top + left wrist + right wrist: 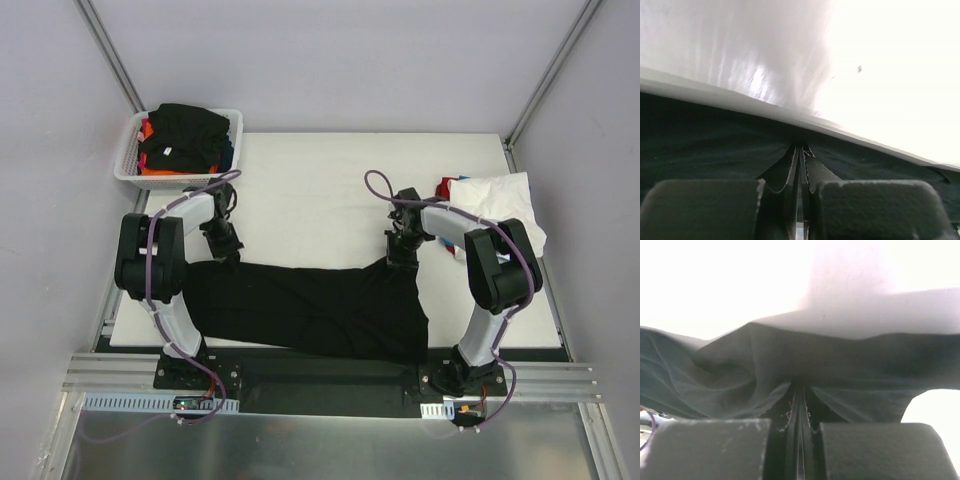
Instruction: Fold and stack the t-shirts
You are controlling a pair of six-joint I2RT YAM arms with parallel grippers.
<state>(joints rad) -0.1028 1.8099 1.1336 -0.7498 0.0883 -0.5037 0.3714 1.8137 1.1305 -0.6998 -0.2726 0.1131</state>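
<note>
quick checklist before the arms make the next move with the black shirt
1. left gripper shut on the far edge of the large black cloth t-shirt: ok
2. right gripper shut on the same edge: ok
3. Cloth flat between the two grips: not ok, creased in the middle
4. Shirt fully on the white table: not ok, its near part hangs over the near edge
5. Bare tabletop beyond the grippers for a fold: ok
6. crumpled white cloth t-shirt apart from the right arm: cannot tell, it lies close beside it

White table point(320, 180), three items.
Near edge: black shirt point(300, 305), spread out; right edge: white shirt point(500, 200), crumpled; far left corner: basket point(128, 160).
</note>
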